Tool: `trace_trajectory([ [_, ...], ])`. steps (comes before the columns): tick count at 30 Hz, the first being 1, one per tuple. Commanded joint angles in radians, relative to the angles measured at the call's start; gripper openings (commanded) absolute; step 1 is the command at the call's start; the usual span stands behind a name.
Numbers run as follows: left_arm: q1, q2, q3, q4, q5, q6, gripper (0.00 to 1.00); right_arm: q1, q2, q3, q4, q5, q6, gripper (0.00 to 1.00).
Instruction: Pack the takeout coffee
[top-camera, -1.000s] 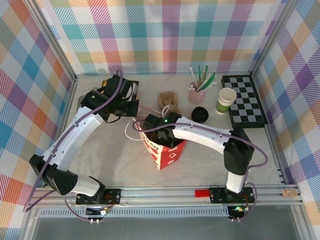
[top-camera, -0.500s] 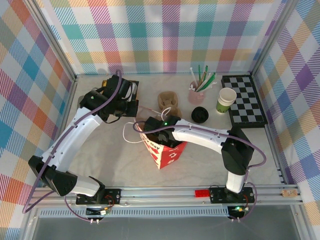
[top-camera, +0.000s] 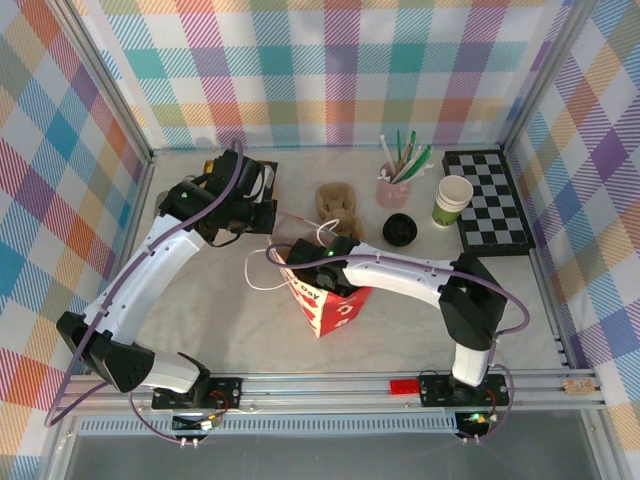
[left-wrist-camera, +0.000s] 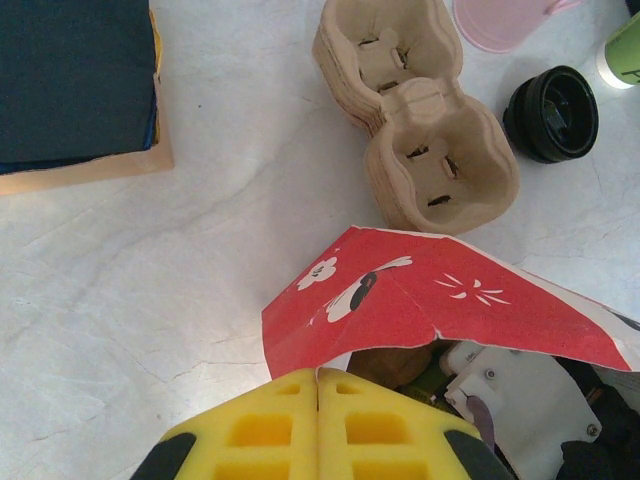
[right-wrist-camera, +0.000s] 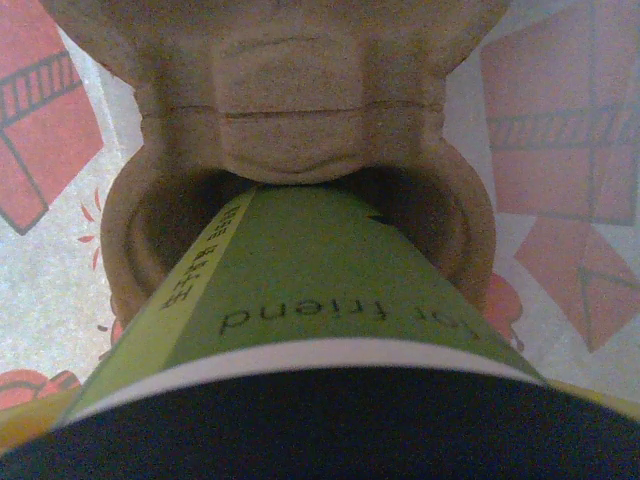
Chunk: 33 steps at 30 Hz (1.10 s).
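Top external view: on a pale marbled table (top-camera: 230, 330) walled in plaid cloth, two white arms flank a red paper bag printed with white motifs (top-camera: 335, 310), standing open at centre. The right arm bends over the bag's mouth, and the right gripper (top-camera: 324, 274) is down inside it. The left gripper (left-wrist-camera: 318, 385) hangs just beside the bag's far rim, its yellow fingers pressed together with nothing visibly between them.

In the right wrist view, a brown moulded-pulp cup carrier (right-wrist-camera: 290, 120) lies at the bottom of the bag. The takeout coffee (right-wrist-camera: 310, 290), a small green-banded paper cup under a round black lid, points base-first into one of its wells. Slivers of yellow at either side of the lid suggest the right jaws stand wide around the cup and are holding it. How deep the base sits cannot be told.

A second pulp carrier (left-wrist-camera: 415, 110) and a loose black lid (left-wrist-camera: 552, 113) lie apart on the table behind the bag.

The danger lies in the seating. The cup meets the well nearly upright, but its base could still catch on the pulp rim. Released that way, it would likely tip, strain the lid and spill into the bag. Nothing visibly steadies the bag, so a downward push or a snag on the folded red flap could drag it or topple it.
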Motion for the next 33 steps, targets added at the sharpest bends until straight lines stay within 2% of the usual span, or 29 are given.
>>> trace_trajectory([
  [1, -0.005, -0.043, -0.001, 0.019, -0.040, -0.008, 0.07, -0.001, 0.017, -0.039, -0.004, 0.037, 0.018, 0.40],
  [33, -0.005, -0.064, -0.008, 0.037, -0.041, -0.011, 0.07, 0.002, 0.049, -0.120, 0.131, 0.131, 0.036, 0.41],
])
